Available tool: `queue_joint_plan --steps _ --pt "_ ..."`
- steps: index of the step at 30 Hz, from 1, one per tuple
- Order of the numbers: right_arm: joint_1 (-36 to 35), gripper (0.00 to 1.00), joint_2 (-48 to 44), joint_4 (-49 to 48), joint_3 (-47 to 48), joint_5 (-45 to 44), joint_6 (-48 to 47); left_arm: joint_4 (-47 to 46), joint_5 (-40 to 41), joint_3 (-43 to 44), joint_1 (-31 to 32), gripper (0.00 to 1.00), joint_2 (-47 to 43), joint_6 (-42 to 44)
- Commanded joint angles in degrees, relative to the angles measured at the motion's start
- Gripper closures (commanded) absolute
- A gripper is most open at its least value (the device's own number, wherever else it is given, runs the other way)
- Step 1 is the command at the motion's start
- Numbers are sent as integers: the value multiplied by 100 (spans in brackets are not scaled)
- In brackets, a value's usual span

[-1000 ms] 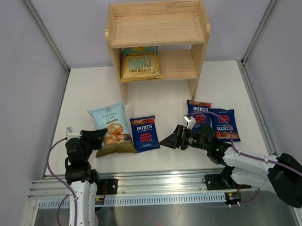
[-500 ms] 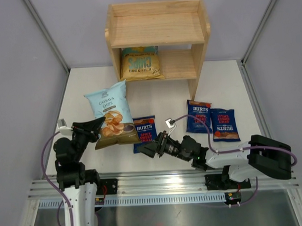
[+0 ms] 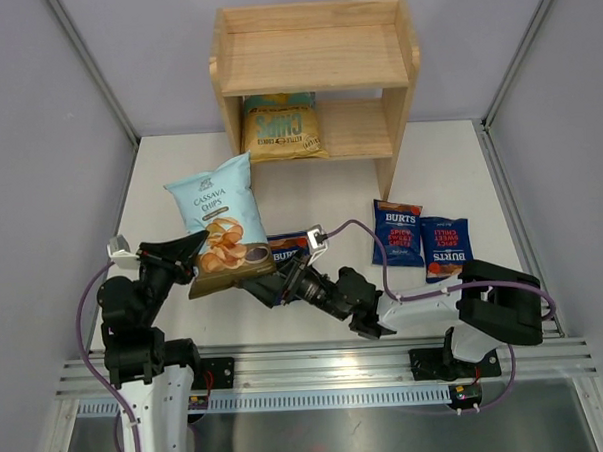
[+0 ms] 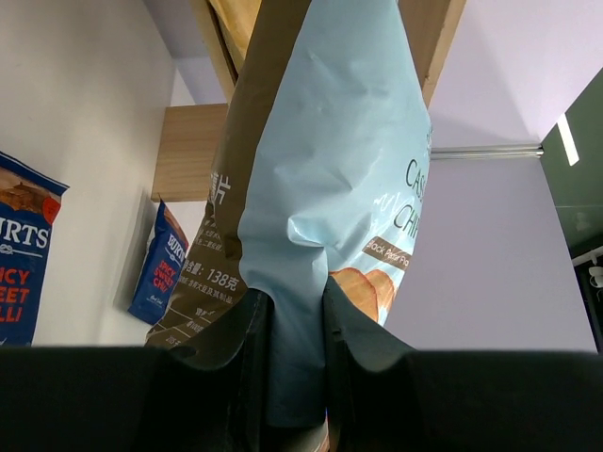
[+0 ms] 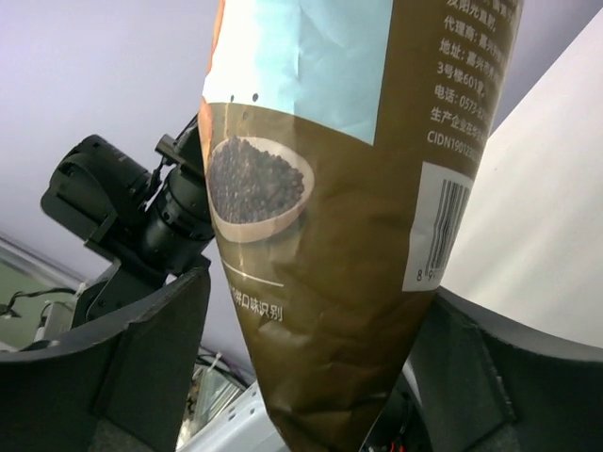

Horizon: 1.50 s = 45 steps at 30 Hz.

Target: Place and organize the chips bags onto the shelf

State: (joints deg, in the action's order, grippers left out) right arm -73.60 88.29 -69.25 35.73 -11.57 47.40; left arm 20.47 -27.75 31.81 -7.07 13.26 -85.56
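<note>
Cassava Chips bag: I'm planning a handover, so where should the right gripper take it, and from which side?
Probably take the Cassava Chips bag by its brown bottom end, from the right: it hangs thin beside the pinch of the left gripper, and the open right gripper straddles it.

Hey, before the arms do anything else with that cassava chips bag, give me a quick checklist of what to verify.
1. Left gripper grip on the Cassava Chips bag: ok, shut on the bag's edge, bag lifted off the table.
2. Right gripper placement: ok, open, one finger on each side of the bag's bottom corner, not closed on it.
3. Top tier of the shelf free: ok, bare wood.
4. Room on the lower tier beside the yellow bag: ok, right half is bare.
5. Burts bag under the right arm clear of it: ok, the gripper is well above it.
</note>
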Motion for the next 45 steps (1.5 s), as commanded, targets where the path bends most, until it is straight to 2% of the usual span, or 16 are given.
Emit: queue_joint_plan --steps 1,2,3,5,6,10,13,14,15,19,26,29,32,35,41,45 --pt "-49 15 83 -537 400 -485 -486 -245 -380 247 74 95 10 -189" --pt "-49 19 83 -537 418 -556 -494 -236 -381 246 92 95 -7 -172" --pt "-49 30 100 -606 409 -626 -529 -236 -381 238 101 95 -16 -163" --pt "-49 42 101 -712 330 -776 -600 -280 -381 211 136 94 -60 -102" --pt "-58 52 83 -843 286 -802 -731 -324 -381 159 144 93 -60 -84" --pt "65 77 22 -1195 -3 -637 -951 -438 -337 79 171 85 -148 205" --pt "171 85 -145 -1231 -170 -321 -960 -377 -179 141 180 61 -192 469" --pt "267 87 -198 -1222 -232 -267 -943 -316 -65 176 180 38 -201 653" --pt "346 89 -311 -1213 -311 -127 -812 -176 -3 220 180 32 -166 759" --pt "706 99 -646 -1371 -925 23 -495 27 252 334 180 20 -122 1286" --pt "953 100 -1884 -678 -1550 -38 -644 220 385 115 180 4 36 2016" --pt "1146 100 -2857 -125 -1744 -47 -661 649 428 325 180 1 177 2674" --pt "1374 100 -3579 1260 -1578 24 -645 1142 639 615 171 1 204 3316" --pt "1761 100 -3985 1755 -1507 216 -469 1598 884 949 171 1 169 3791" --pt "2454 100 -4110 2134 -1402 707 -118 2092 982 1590 171 1 212 4477" --pt "3026 100 -3978 2074 -1191 1139 156 2198 421 1933 171 1 493 5213"
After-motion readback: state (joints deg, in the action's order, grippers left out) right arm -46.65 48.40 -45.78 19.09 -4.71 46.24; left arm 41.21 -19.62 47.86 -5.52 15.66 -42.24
